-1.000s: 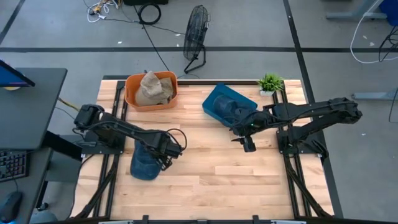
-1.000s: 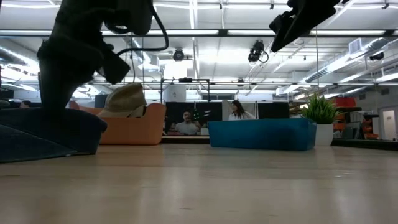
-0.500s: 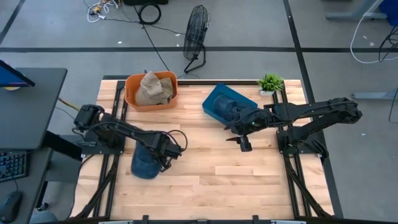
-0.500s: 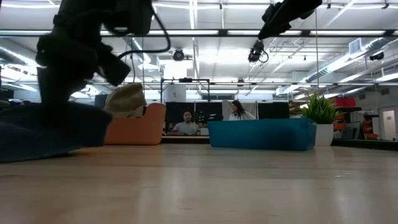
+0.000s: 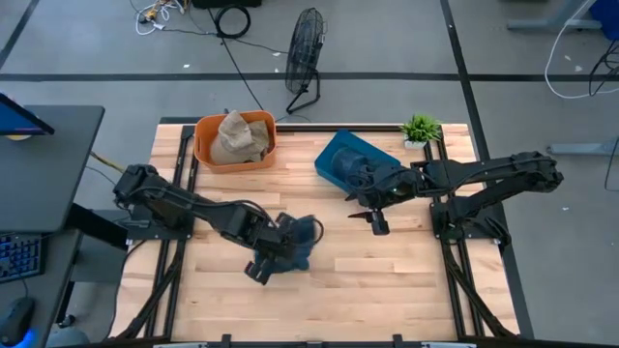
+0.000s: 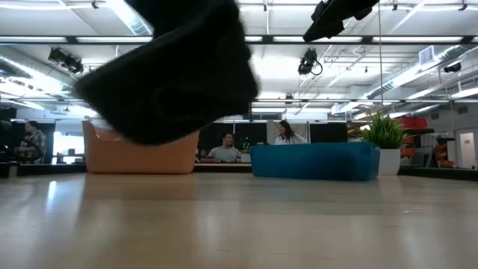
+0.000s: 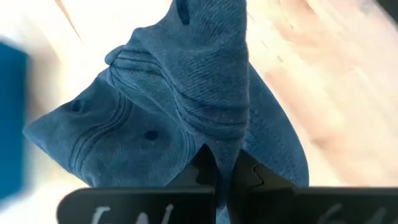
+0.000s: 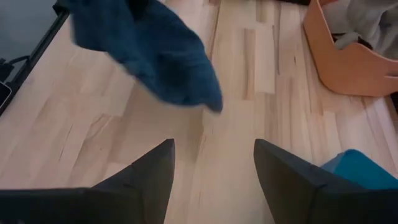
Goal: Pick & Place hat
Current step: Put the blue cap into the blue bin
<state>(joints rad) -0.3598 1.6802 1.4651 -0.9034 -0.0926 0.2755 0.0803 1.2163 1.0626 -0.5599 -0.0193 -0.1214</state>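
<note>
A dark blue denim hat [image 5: 297,239] hangs in the air over the middle of the table, with my left gripper [image 5: 279,254] shut on it. In the low view the hat [image 6: 173,73] shows as a dark mass well above the tabletop. My right gripper [image 5: 373,219] hovers open with nothing between its fingers, just in front of the blue bin [image 5: 352,161]. In the right wrist view the hat [image 8: 155,53] shows ahead of that gripper's spread fingers [image 8: 213,168]. My left gripper pinches a bunched fold of the hat's cloth [image 7: 225,146] between its two fingers [image 7: 204,171]. The hat spreads out beyond the fingertips, crumpled. It is lifted clear of the table.
An orange bin [image 5: 206,152] holding a beige hat [image 5: 238,137] stands at the far left of the table. A small potted plant [image 5: 421,128] stands at the far right corner. Bare wood lies along the near half of the table. A fan [image 5: 305,58] stands on the floor behind.
My left gripper has shut on the blue hat at the table's left side. It has lifted the hat clear and carried it toward the table's middle. The hat has crumpled from lying flat. My right gripper has drifted slightly toward the left, staying open.
</note>
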